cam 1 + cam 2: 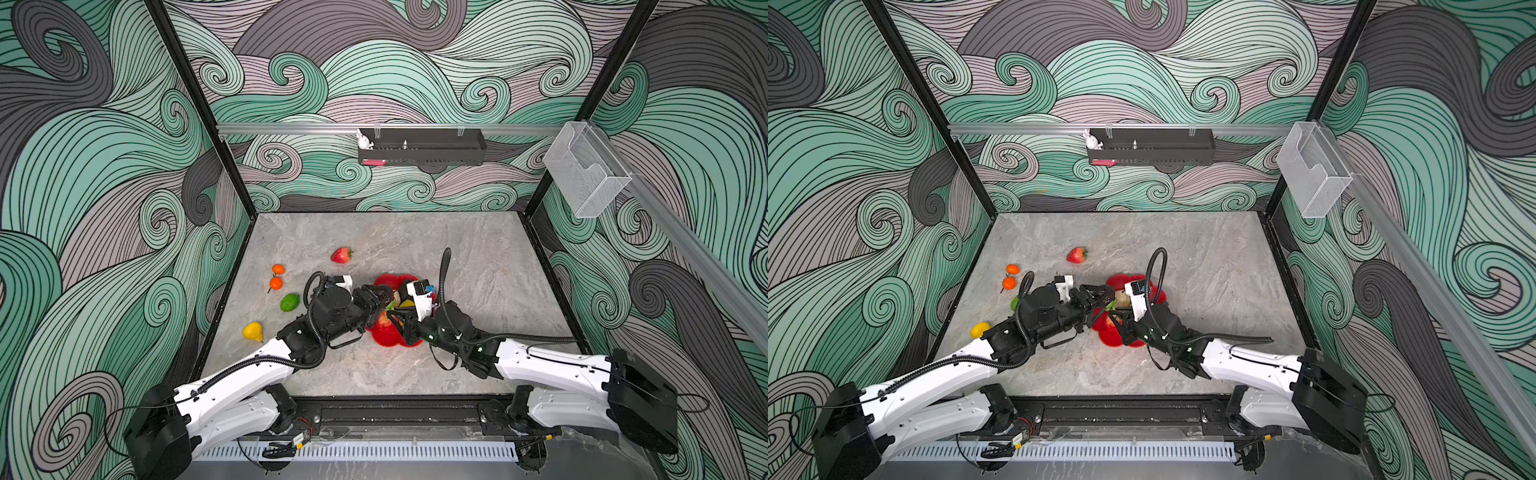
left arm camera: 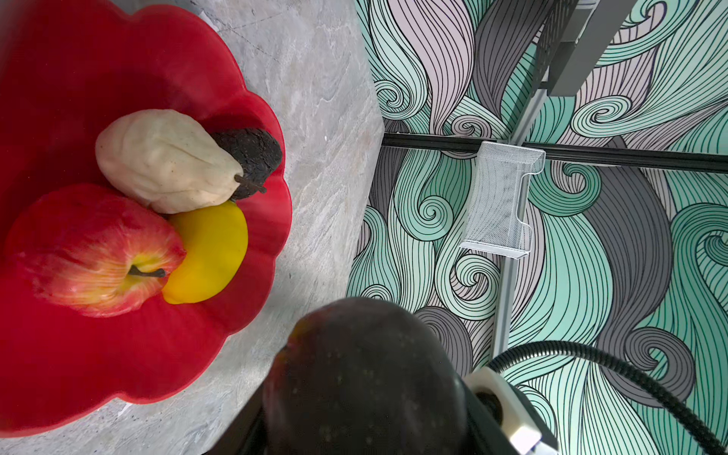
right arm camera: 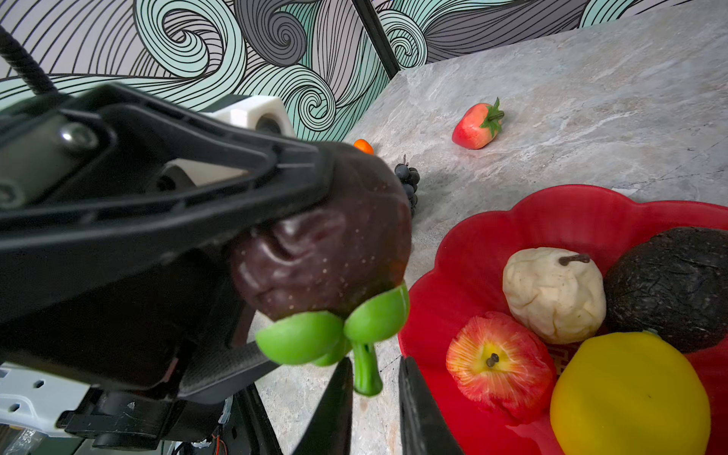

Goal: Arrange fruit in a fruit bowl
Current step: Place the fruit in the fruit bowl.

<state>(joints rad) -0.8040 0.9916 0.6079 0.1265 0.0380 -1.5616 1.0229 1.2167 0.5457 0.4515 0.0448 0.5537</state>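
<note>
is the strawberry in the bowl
No, the strawberry lies on the table, well apart from the bowl.

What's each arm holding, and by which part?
The left gripper jaws clamp the dark maroon round toy fruit across its body; right gripper jaws flank its green stem, not yet clamped.

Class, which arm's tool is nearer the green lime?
Left. The left tool, holding a dark fruit, is between lime and bowl; the right tool is farther, by the bowl.
</note>
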